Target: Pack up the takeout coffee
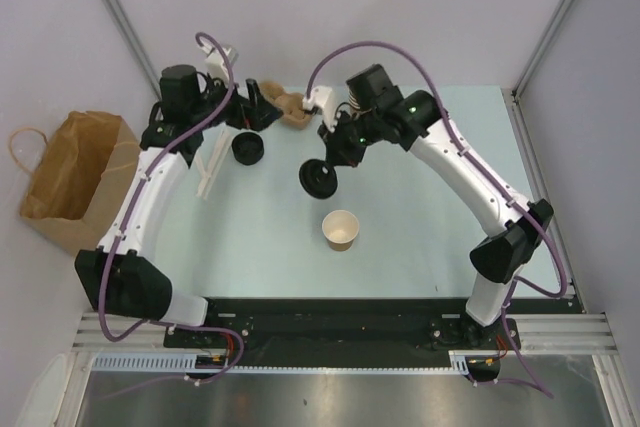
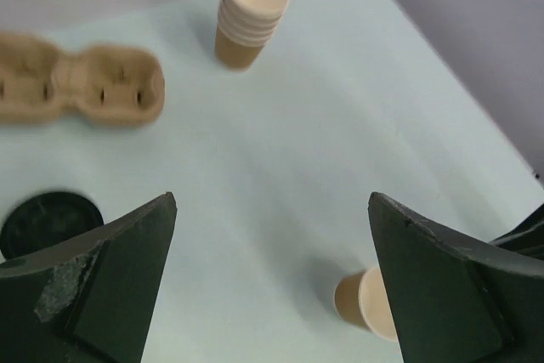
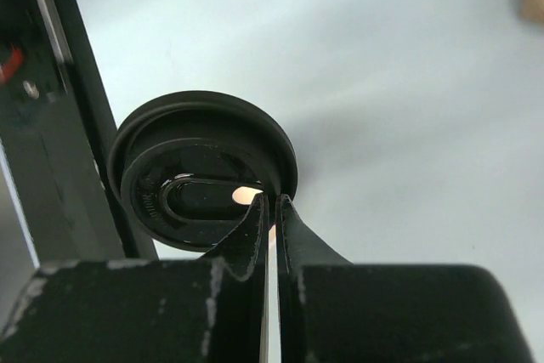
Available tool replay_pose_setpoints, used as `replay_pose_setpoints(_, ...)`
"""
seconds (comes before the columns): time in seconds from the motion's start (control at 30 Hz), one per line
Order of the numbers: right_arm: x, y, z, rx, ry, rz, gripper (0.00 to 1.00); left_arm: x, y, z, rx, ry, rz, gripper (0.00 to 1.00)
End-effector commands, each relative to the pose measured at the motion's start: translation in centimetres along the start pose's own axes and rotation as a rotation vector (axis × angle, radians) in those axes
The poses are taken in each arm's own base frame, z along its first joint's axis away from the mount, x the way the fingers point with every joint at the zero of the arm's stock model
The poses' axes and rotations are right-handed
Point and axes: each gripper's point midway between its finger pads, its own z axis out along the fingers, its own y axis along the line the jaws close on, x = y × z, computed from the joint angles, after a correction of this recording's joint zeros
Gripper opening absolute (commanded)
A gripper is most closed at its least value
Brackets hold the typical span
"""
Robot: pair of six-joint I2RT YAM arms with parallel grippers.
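No cup with a lid on it shows in any view. A lidless tan paper cup [image 1: 341,230] stands upright on the table, and also shows in the left wrist view [image 2: 365,299]. My right gripper [image 1: 326,169] [image 3: 274,201] is shut on the rim of a loose black lid [image 1: 319,179] [image 3: 204,167], holding it above the table, behind and left of that cup. My left gripper [image 1: 248,112] [image 2: 272,201] is open and empty at the back left, above a second black lid [image 1: 247,149] [image 2: 47,220] lying on the table.
A brown pulp cup carrier [image 1: 290,107] [image 2: 85,91] lies at the back. A stack of lidless tan cups [image 2: 246,19] stands to the right of it. An open brown paper bag [image 1: 75,177] stands off the table's left edge. A white stick-like piece [image 1: 210,172] lies by the left arm.
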Motion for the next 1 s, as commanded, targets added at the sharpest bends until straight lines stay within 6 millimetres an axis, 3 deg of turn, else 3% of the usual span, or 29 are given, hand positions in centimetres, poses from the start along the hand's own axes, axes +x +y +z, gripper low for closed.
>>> replay_pose_setpoints(0.0, 4.8, -0.2, -1.0, 0.104, 0.236, -0.147, 0.0, 4.2, 0.4, -2.2, -0.106, 0.06, -0.091, 0.99)
replay_pose_setpoints(0.07, 5.7, -0.1, -0.5, 0.119, 0.276, -0.139, 0.0, 6.1, 0.2, -2.2, -0.087, 0.061, -0.191, 0.99)
replay_pose_setpoints(0.1, 5.9, 0.1, -0.3, 0.138, 0.287, -0.106, 0.0, 6.0, -0.3, -2.8, -0.087, 0.032, -0.241, 1.0)
replay_pose_setpoints(0.13, 6.6, 0.3, 0.1, 0.138, 0.302, -0.073, 0.0, 7.6, 0.2, -2.8, -0.096, 0.037, -0.272, 1.0)
replay_pose_setpoints(0.33, 9.6, 0.7, 1.0, 0.205, 0.325, 0.046, 0.0, 10.0, 0.0, -3.9, -0.084, 0.04, -0.296, 0.99)
replay_pose_setpoints(0.63, 10.8, 2.3, 3.1, 0.178, 0.359, 0.0, 0.0, 14.0, 0.3, -4.2, -0.112, 0.134, -0.368, 1.0)
replay_pose_setpoints(0.97, 11.4, 2.1, 5.1, 0.204, 0.404, -0.054, 0.0, 14.3, 0.2, -4.8, -0.125, 0.091, -0.363, 1.0)
